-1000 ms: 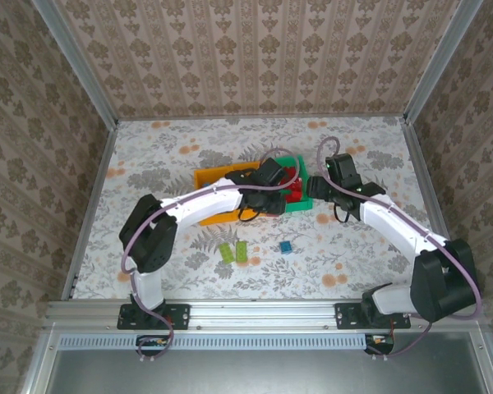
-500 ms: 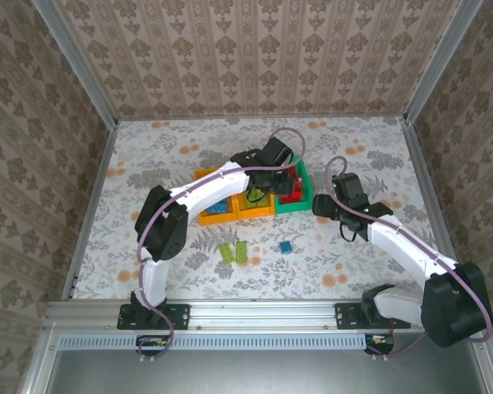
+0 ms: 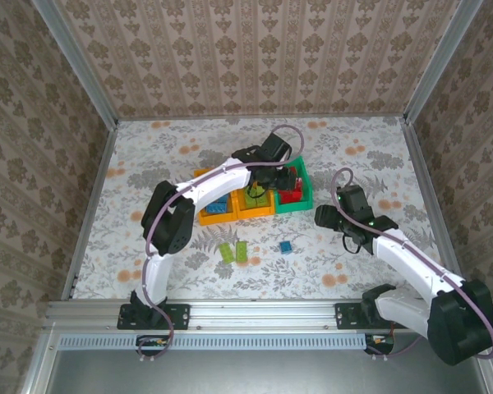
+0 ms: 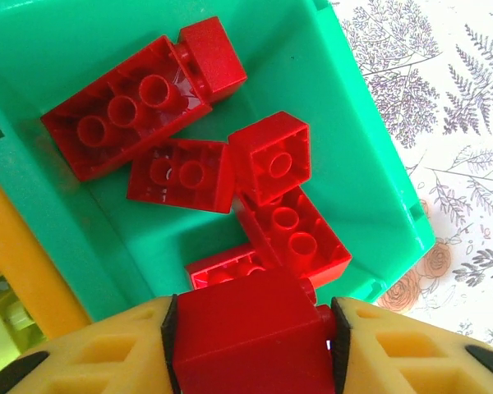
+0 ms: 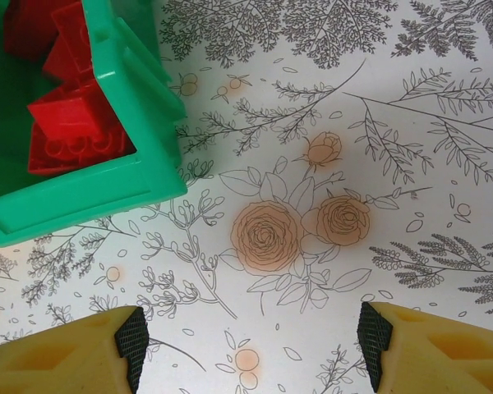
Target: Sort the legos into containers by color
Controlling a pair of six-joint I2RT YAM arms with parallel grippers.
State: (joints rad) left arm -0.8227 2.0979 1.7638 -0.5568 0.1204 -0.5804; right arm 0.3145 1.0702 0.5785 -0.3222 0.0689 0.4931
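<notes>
The left claw (image 4: pixel 251 324) has reached further out and now hangs over the green bin (image 4: pixel 378 197), pinching a red brick (image 4: pixel 246 345) just above the red ones inside, so a drop looks ready. The right claw (image 5: pixel 251 336), spread and empty, has backed away over the table (image 5: pixel 411 164). Two lime bricks (image 3: pixel 234 251) and a blue brick (image 3: pixel 286 246) still lie loose.

We find orange bins (image 3: pixel 206 218) and a green bin (image 3: pixel 303 197) mid-worktop (image 3: pixel 148 172); lime bricks (image 3: pixel 226 252), a blue brick (image 3: pixel 287 246) toward the front edge.
</notes>
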